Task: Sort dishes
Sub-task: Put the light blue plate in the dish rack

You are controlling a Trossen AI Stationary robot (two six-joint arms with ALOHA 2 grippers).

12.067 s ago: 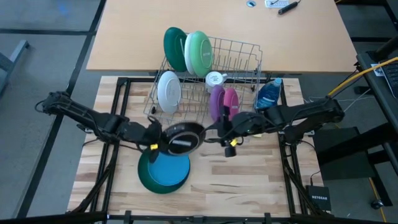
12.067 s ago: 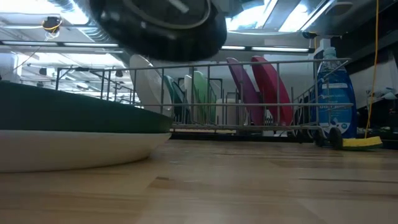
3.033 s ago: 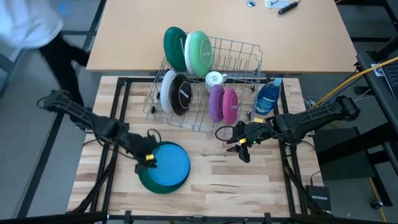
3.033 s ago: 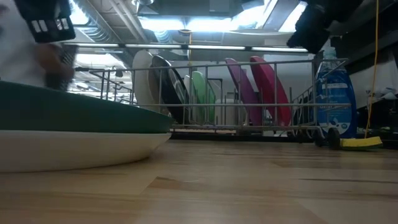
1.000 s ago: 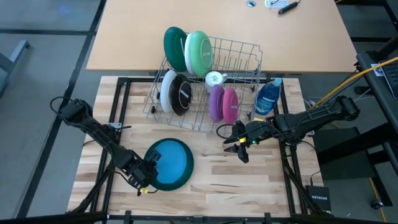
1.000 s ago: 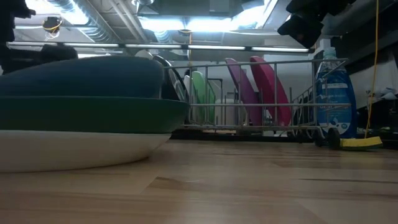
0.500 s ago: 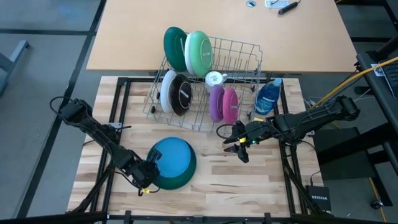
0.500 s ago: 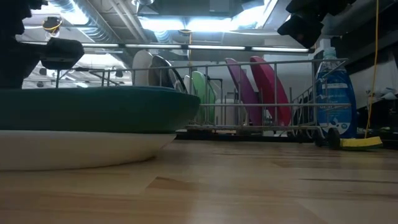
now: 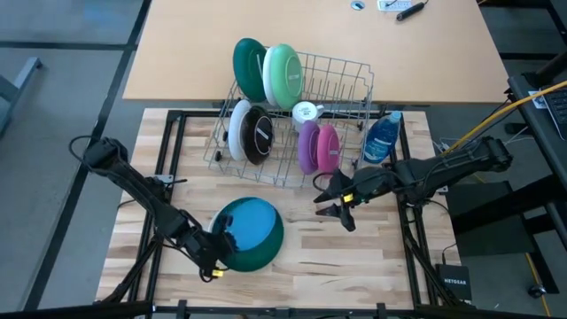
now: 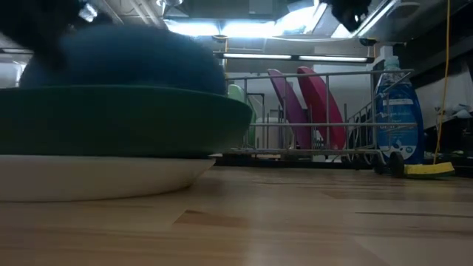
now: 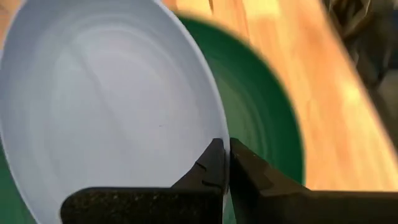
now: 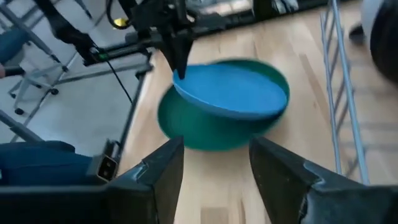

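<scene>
Wooden table (image 9: 354, 257) carries a wire dish rack (image 9: 341, 84) at its far side, holding dark green plate (image 9: 249, 69), light green plate (image 9: 283, 75), white plate (image 9: 239, 131), black-and-white plate (image 9: 258, 135), purple plate (image 9: 308, 147) and pink plate (image 9: 328, 149). Dark green bowl (image 9: 266, 252) sits on the near-left table. Blue plate (image 9: 251, 224) is tilted up out of it. Left gripper (image 9: 217, 249) is clamped on the blue plate's rim. Right gripper (image 9: 339, 206), fingers apart, hovers near the rack's front, holding nothing.

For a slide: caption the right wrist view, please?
Left gripper pinches the blue plate by its rim, tilting it above the dark green plate.
</scene>
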